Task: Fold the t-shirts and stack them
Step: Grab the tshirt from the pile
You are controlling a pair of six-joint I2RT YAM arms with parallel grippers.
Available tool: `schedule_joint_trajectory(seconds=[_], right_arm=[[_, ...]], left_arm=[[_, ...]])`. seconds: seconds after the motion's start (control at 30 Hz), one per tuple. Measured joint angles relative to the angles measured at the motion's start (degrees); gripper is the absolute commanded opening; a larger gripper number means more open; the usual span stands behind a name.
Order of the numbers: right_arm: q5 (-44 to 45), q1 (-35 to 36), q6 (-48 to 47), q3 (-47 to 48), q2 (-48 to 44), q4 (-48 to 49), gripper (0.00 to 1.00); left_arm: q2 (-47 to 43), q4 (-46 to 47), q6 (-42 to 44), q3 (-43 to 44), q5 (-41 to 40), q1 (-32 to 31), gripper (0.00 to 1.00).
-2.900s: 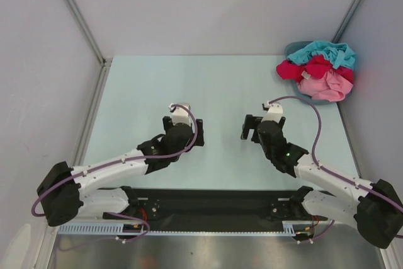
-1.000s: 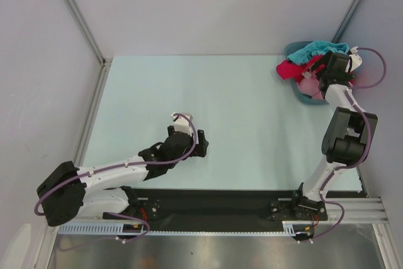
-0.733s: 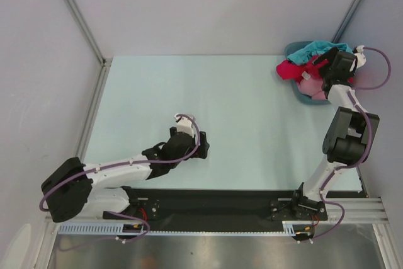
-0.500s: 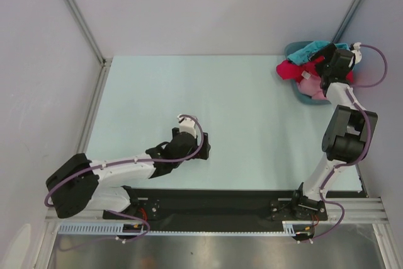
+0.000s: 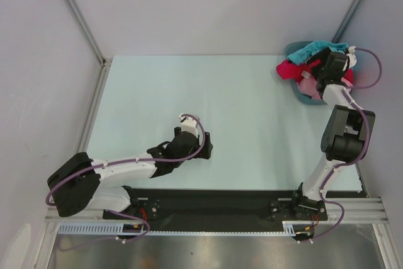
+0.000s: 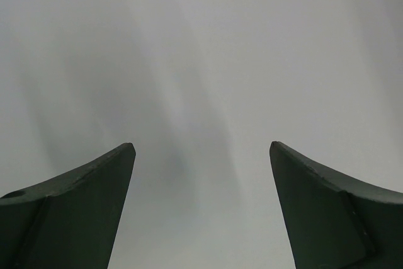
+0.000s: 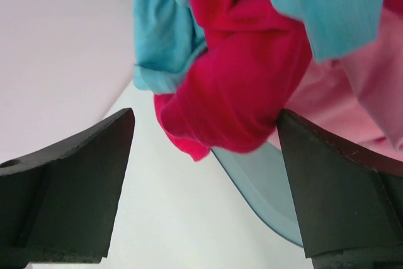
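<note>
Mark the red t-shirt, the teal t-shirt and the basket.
red t-shirt [image 7: 239, 74]: right wrist view, middle of the bunched fold.
teal t-shirt [image 7: 160, 36]: right wrist view, the part hanging at the left.
basket [image 7: 264, 193]: right wrist view, bare wall below the cloth.

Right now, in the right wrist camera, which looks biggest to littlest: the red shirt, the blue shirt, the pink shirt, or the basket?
1. The red shirt and the blue shirt look too alike to rank; the blue one runs off the picture.
2. The pink shirt.
3. The basket, only a sliver showing.
</note>
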Motion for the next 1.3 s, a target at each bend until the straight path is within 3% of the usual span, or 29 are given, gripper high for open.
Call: schedule_joint_trajectory(seconds=[0.6, 0.7, 0.73, 0.8, 0.93, 1.0, 1.03, 1.1, 1.3], right_arm=[[2.7, 1.2, -0.4, -3.0, 0.0, -1.2, 0.96], [2.7, 1.0, -0.8, -3.0, 0.0, -0.8, 0.83], [2.7, 1.0, -1.0, -2.9, 0.0, -0.8, 0.70], [2.5, 0.9, -1.4, -2.5, 0.0, -0.8, 0.61], [2.4, 0.5, -1.5, 0.3, 1.4, -0.8, 0.66], [2.4, 0.3, -2.1, 2.3, 2.6, -0.8, 0.46], [2.4, 0.3, -2.6, 3.1, 3.1, -0.8, 0.18], [2.4, 0.2, -2.7, 4.3, 4.0, -0.8, 0.00], [2.3, 0.2, -2.3, 4.6, 4.7, -0.5, 0.00]], left_arm=[[-0.4, 0.2, 0.0, 0.0, 0.2, 0.0, 0.94], [-0.4, 0.2, 0.0, 0.0, 0.2, 0.0, 0.95], [-0.4, 0.2, 0.0, 0.0, 0.2, 0.0, 0.94], [-0.4, 0.2, 0.0, 0.0, 0.2, 0.0, 0.94], [-0.4, 0.2, 0.0, 0.0, 0.2, 0.0, 0.94], [-0.4, 0.2, 0.0, 0.0, 0.2, 0.0, 0.94], [-0.4, 0.2, 0.0, 0.0, 0.2, 0.0, 0.94], [-0.4, 0.2, 0.0, 0.0, 0.2, 0.0, 0.94], [-0.4, 0.1, 0.0, 0.0, 0.1, 0.0, 0.94]])
